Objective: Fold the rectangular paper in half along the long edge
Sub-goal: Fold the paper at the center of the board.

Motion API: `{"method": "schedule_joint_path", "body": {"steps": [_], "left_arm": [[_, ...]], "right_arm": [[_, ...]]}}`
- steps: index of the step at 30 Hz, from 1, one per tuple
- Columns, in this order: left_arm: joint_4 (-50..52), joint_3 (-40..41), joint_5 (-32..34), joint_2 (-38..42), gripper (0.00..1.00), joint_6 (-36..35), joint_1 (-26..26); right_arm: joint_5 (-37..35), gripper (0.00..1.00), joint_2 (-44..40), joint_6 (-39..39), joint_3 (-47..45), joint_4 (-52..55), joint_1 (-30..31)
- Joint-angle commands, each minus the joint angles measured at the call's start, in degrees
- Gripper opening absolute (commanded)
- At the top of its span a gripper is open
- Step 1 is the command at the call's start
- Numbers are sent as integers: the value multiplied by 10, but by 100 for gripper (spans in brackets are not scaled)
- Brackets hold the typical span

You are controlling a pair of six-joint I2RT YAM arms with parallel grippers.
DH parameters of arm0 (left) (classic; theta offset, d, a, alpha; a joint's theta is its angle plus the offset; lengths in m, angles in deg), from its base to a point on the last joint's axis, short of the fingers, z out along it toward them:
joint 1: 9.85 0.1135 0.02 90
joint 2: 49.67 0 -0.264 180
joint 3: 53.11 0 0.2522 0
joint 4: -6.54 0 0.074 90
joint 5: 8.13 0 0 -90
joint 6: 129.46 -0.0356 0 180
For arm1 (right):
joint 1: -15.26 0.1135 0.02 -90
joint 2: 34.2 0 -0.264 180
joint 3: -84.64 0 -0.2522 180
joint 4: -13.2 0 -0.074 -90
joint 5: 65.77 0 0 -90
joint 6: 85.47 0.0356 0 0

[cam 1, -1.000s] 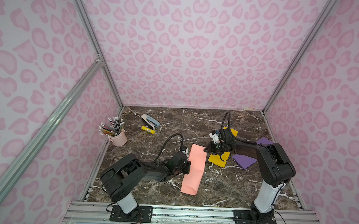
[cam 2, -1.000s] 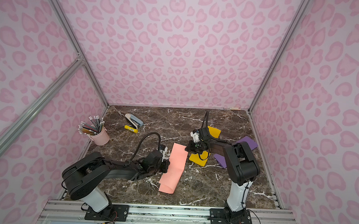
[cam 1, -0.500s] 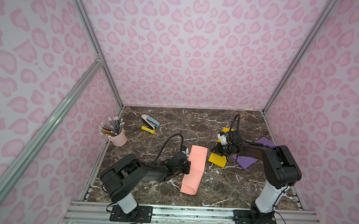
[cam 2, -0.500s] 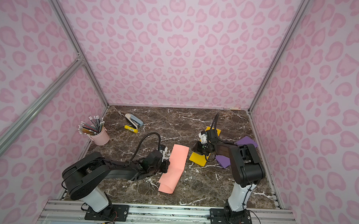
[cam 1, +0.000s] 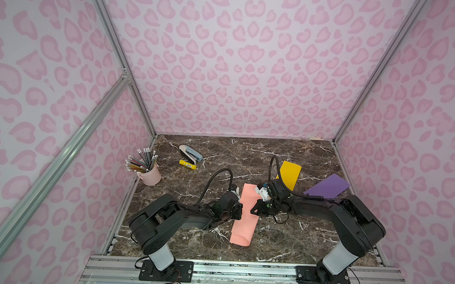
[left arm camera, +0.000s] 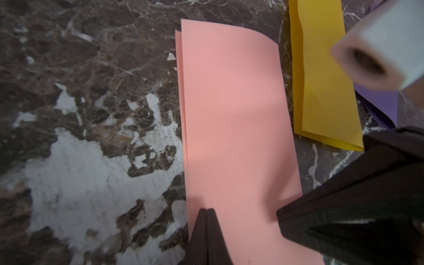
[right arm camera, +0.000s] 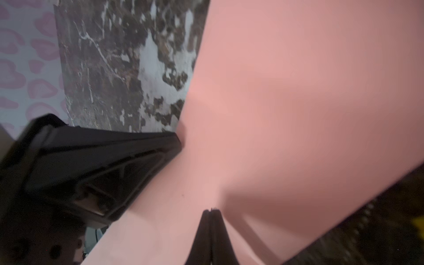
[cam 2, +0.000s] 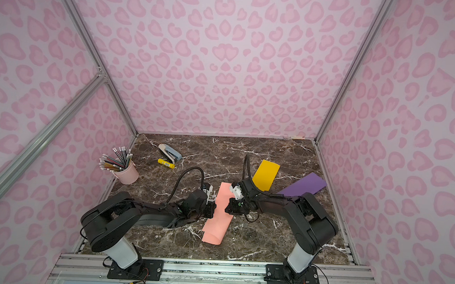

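Note:
The pink rectangular paper [cam 1: 246, 218] [cam 2: 218, 218] lies doubled over lengthwise on the marble table, and its near end still bulges in a loose curl. In the left wrist view the paper [left arm camera: 234, 114] shows two layers slightly offset along one long edge. My left gripper [cam 1: 240, 211] [cam 2: 212, 210] [left arm camera: 207, 210] is shut, and its tip rests on the paper near that edge. My right gripper [cam 1: 253, 210] [cam 2: 228, 209] [right arm camera: 211, 210] is shut too, with its tip on the paper [right arm camera: 298, 91] at the opposite long side. Neither gripper holds anything.
A yellow paper [cam 1: 289, 174] and a purple paper [cam 1: 327, 186] lie just behind the right arm. At the back left stand a pink cup of pencils [cam 1: 151, 174], a stapler [cam 1: 191, 152] and a yellow marker [cam 1: 187, 164]. Patterned walls enclose the table on three sides.
My right gripper has swung left, from over the yellow paper to the pink paper's right side. The left arm and the paper have stayed put.

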Motion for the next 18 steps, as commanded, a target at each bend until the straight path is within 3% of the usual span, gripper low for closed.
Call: {"method": "schedule_joint_path", "body": {"steps": [1, 11, 18], "left_arm": [[120, 6, -1, -7, 4, -2, 1], [119, 20, 1, -5, 4, -2, 1], [119, 13, -2, -11, 4, -5, 1]], "right_arm": [[-26, 0, -18, 29, -35, -38, 3], [-58, 0, -134, 31, -168, -3, -32], [-54, 0, -194, 41, -112, 36, -4]]}}
